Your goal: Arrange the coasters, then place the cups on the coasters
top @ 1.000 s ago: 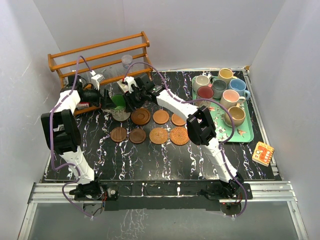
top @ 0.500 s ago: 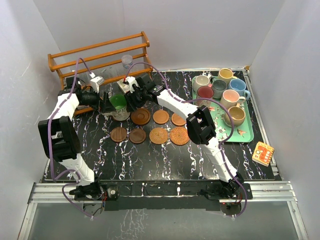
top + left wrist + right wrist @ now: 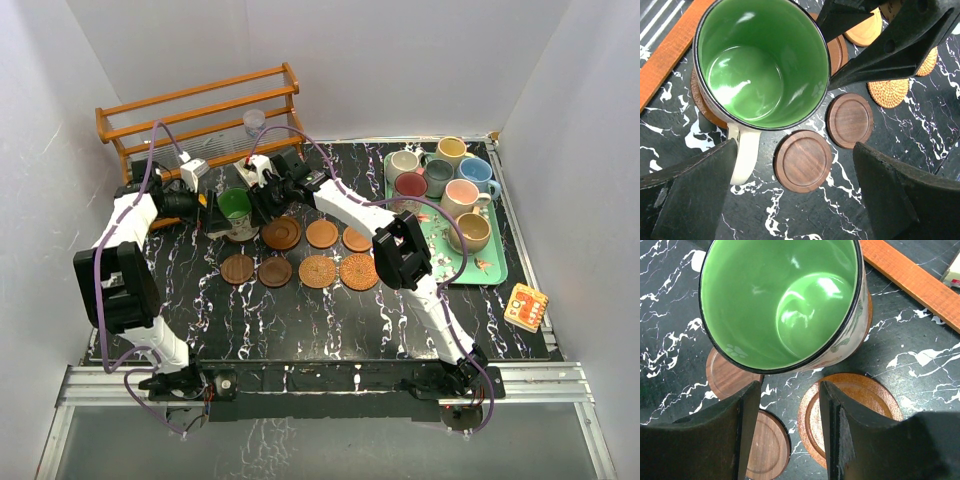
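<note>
Green inside and cream outside, the handled ceramic mug [image 3: 236,204] stands upright on a brown wooden coaster [image 3: 696,97] in the upper left of the overhead frame, at the left end of the coaster group.

My left gripper [image 3: 795,144] is spread as wide as it goes. In its wrist view the two black fingers sit in the lower corners, well apart, and between them I see only the black marbled table [image 3: 300,330] and a dark rimmed wooden coaster [image 3: 803,161]. The mug's cream handle comes down right against the lower-left finger, and I cannot tell whether they touch.

My right gripper [image 3: 788,386] is about half spread. In its own view the gap between the fingers shows only table and coasters, so it pinches nothing. The tips end just short of the mug's near wall, and I cannot tell whether either one grazes it. In the left wrist view those fingers come in from the upper right, pointing at the mug's rim.

Seven more coasters lie flat in two rows right of the mug, near the centre of the overhead frame. The tan woven wicker discs [image 3: 317,271] end the lower row. The seven other mugs [image 3: 461,195] stand on a teal patterned tray [image 3: 490,262] at the right.
</note>
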Robot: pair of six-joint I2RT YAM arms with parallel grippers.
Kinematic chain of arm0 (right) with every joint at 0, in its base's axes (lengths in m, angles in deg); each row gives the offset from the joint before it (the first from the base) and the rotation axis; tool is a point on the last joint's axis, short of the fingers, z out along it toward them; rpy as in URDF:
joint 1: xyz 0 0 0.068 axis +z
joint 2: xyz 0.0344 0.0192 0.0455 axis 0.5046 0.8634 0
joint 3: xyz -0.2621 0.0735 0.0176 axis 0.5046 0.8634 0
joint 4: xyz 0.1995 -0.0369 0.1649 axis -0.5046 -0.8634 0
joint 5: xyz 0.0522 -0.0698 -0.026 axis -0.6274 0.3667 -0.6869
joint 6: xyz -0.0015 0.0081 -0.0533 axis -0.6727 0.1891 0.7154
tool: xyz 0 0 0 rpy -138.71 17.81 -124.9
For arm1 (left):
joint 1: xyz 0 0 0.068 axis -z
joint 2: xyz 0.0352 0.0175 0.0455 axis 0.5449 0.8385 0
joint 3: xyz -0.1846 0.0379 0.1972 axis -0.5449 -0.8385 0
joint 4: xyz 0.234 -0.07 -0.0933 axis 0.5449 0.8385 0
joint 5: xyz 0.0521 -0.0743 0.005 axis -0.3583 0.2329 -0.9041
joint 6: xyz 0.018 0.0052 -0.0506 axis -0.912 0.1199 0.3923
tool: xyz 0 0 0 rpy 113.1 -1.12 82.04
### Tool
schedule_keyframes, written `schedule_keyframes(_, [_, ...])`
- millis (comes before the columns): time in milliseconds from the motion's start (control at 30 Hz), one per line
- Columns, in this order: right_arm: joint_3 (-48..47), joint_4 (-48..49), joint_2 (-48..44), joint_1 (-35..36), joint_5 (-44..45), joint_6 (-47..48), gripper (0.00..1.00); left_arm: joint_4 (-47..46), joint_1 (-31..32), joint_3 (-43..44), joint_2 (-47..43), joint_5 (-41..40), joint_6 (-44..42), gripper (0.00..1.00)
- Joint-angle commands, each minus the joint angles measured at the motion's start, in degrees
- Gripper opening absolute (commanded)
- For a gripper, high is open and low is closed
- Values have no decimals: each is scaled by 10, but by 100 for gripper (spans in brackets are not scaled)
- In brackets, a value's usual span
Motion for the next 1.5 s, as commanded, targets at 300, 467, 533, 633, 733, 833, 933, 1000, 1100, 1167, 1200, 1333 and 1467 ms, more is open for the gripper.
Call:
schedule_keyframes(300, [-3, 8, -24, -4, 1, 27, 48, -5, -2, -41, -95, -78, -56, 99])
schedule_keyframes(467, [30, 1, -75, -23, 5, 44, 49, 2, -2, -40, -114, -119, -99, 99])
schedule_keyframes(533, [44, -5, -102, -35, 5, 54, 50, 10, -2, -32, -119, -123, -105, 99])
schedule_keyframes(633, [72, -20, -145, -57, 10, 74, 52, 20, 1, -15, -129, -114, -100, 99])
schedule_keyframes(733, [119, -28, -199, -89, 26, 102, 54, 18, 23, -4, -144, -116, -81, 99])
schedule_keyframes(833, [179, -30, -268, -126, 57, 130, 55, 14, 83, 0, -157, -148, -77, 99])
schedule_keyframes(933, [230, -32, -327, -180, 90, 144, 56, 9, 144, 6, -159, -189, -76, 99])
schedule_keyframes(1000, [265, -34, -361, -221, 108, 145, 57, 10, 175, 17, -153, -200, -71, 99])
schedule_keyframes(1100, [295, -36, -398, -279, 144, 139, 58, 13, 212, 38, -134, -205, -54, 99])
schedule_keyframes(1167, [305, -37, -408, -310, 172, 128, 58, 15, 235, 49, -119, -211, -45, 99])
schedule_keyframes(1200, [306, -38, -409, -323, 186, 118, 58, 12, 244, 54, -114, -213, -40, 99])
schedule_keyframes(1333, [307, -42, -396, -357, 237, 79, 58, 5, 267, 60, -100, -212, -16, 98])
schedule_keyframes(1467, [316, -39, -386, -366, 273, 70, 58, 0, 274, 56, -100, -210, -6, 98])
